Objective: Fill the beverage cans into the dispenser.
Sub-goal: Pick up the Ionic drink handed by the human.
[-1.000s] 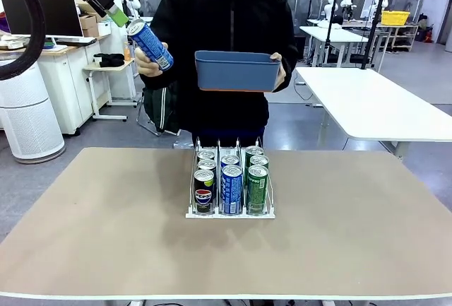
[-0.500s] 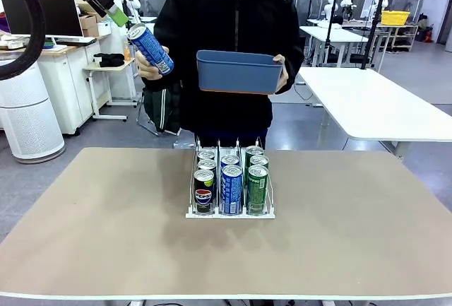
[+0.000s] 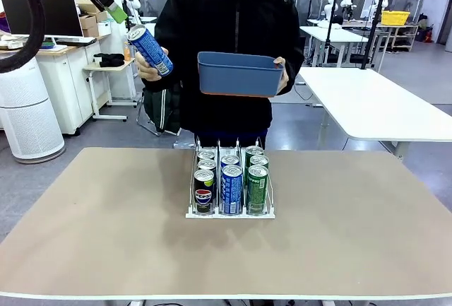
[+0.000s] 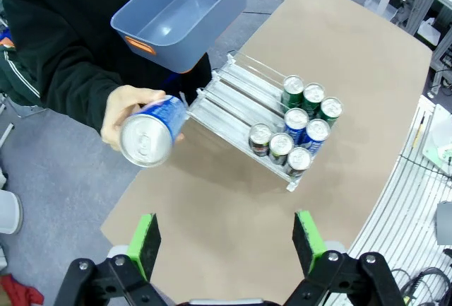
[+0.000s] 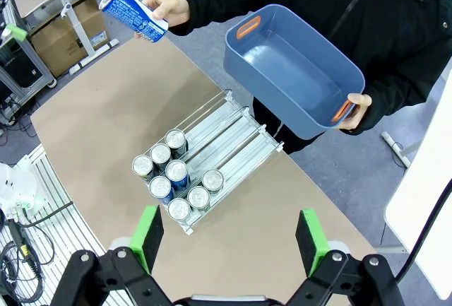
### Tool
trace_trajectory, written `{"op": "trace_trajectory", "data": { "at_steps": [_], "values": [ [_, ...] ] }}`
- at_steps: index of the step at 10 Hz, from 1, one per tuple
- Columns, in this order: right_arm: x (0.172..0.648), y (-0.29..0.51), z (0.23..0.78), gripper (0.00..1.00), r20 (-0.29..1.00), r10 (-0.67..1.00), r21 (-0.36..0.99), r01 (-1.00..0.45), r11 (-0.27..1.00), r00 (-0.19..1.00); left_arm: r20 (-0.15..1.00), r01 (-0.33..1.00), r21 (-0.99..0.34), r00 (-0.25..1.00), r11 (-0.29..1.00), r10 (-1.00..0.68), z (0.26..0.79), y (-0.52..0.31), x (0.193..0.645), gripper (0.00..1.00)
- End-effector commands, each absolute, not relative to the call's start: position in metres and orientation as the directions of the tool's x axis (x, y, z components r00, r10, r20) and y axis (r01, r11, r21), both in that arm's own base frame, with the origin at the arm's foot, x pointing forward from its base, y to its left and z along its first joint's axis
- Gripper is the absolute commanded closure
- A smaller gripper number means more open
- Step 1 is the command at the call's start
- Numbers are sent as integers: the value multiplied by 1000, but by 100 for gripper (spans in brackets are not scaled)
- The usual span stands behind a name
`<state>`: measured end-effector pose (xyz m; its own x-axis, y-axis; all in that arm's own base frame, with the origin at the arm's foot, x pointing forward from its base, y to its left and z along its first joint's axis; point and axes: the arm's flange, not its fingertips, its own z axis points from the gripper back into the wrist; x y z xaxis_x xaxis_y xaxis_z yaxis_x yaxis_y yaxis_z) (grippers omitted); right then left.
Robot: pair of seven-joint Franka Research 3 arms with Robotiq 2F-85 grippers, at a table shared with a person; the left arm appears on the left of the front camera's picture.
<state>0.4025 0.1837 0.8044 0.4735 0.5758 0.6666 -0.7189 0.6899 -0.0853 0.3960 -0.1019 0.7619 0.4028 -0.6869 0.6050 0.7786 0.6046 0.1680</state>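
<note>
- Front view: the person at 12 o'clock holds a blue can (image 3: 150,51) out in one hand (image 3: 144,68), up at 10 o'clock from the dispenser (image 3: 229,213), with the blue bin (image 3: 239,74) in the other hand.
  - Over the last second the can has only dipped a touch and the bin has drifted slightly toward 4 o'clock.
  - The eight cans (image 3: 232,182) in the rack have not moved.
  - You can read that as a can on offer and not yet taken.
- Left wrist view: your left gripper (image 4: 226,221) hangs with its jaws spread wide and nothing between them.
  - The offered can sits at 9 o'clock, its silver top turned toward you.
  - The dispenser lies at 2 o'clock on the table (image 4: 212,200).
  - This arm looks best placed for the pickup, so you would line the pads up on the can body.
- Right wrist view: your right gripper (image 5: 227,214) is likewise wide apart and empty.
  - The can is far off at 11 o'clock, the empty bin at 1 o'clock and the rack near centre.
  - The middle lane holds two blue cans and the outer lanes three each, so the gap behind those two is probably where this can goes.
</note>
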Motion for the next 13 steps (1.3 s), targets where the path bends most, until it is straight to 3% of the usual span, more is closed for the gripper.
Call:
{"op": "trace_trajectory", "data": {
  "at_steps": [1, 3, 8, 10, 13],
  "values": [
    [402, 184, 805, 0, 667, 574, -82, -719, 690, 475, 594, 762, 220, 390, 609, -704, 764, -97, 426, 0],
    [402, 184, 805, 0, 667, 574, -82, -719, 690, 475, 591, 769, 252, 358, 587, -723, 762, -95, 444, 0],
    [402, 184, 805, 0, 667, 574, -82, -719, 690, 475, 587, 819, 145, 381, 556, -715, 732, -86, 480, 0],
    [402, 184, 805, 0, 667, 574, -82, -719, 690, 475, 588, 807, 198, 356, 556, -726, 726, -82, 488, 0],
    [402, 184, 805, 0, 667, 574, -82, -719, 690, 475, 604, 823, 158, 356, 545, -713, 722, -85, 496, 0]
  ]
}}
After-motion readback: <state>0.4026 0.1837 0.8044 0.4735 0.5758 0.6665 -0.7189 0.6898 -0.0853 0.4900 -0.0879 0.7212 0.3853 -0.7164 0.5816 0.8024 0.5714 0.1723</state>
